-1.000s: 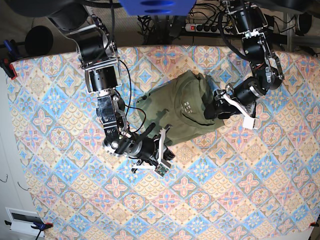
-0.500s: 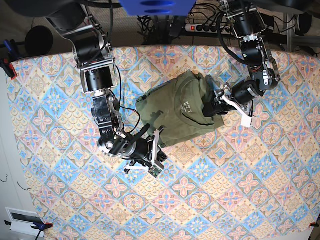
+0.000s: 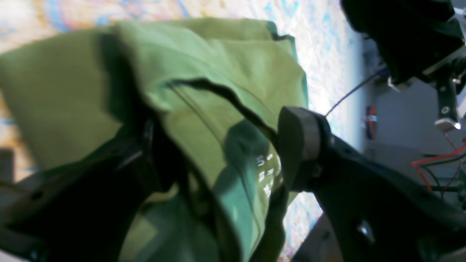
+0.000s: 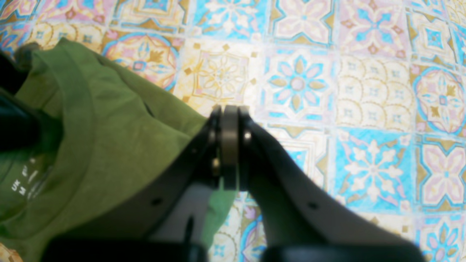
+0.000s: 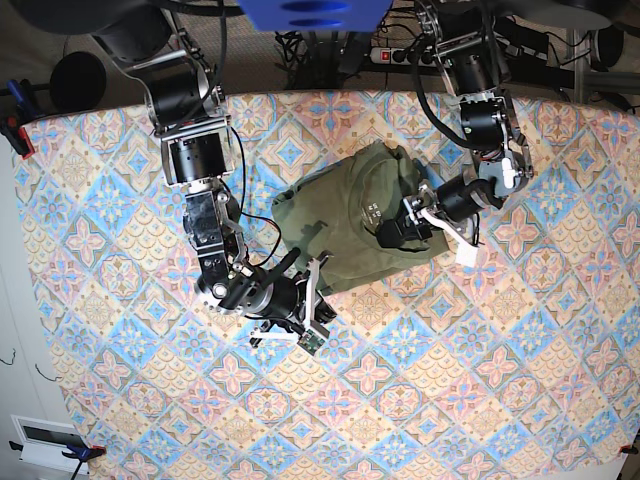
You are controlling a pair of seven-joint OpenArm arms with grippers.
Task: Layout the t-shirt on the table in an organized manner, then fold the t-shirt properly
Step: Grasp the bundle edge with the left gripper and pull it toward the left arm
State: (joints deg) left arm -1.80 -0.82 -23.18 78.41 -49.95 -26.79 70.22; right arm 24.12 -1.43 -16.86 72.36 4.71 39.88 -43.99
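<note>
Patterned cloth in blue, pink and cream diamond and floral medallions covered the table (image 5: 480,380), which filled most of the base view from edge to edge. Olive-green cotton, matte and soft-creased, formed the t-shirt (image 5: 345,225), which lay bunched in a rough, rounded heap in the upper centre of that frame, with the neck opening turned up and a small pale printed label (image 5: 374,211) visible inside it.

At the right edge of the heap, the left gripper (image 3: 222,149) stood with its jaws wide apart; in the left wrist view a fold of the shirt near the label ran between the two dark fingers, and one grey rubber pad (image 3: 296,138) sat just beside the cloth. Whether the pads pressed the fabric could not be told.

At the lower left corner of the heap, the right gripper (image 4: 229,145) showed its black fingers drawn fully together, the grey pads meeting flat. It sat just beside the shirt's hem, over the tiled cloth; no fabric could be seen between the pads.
</note>
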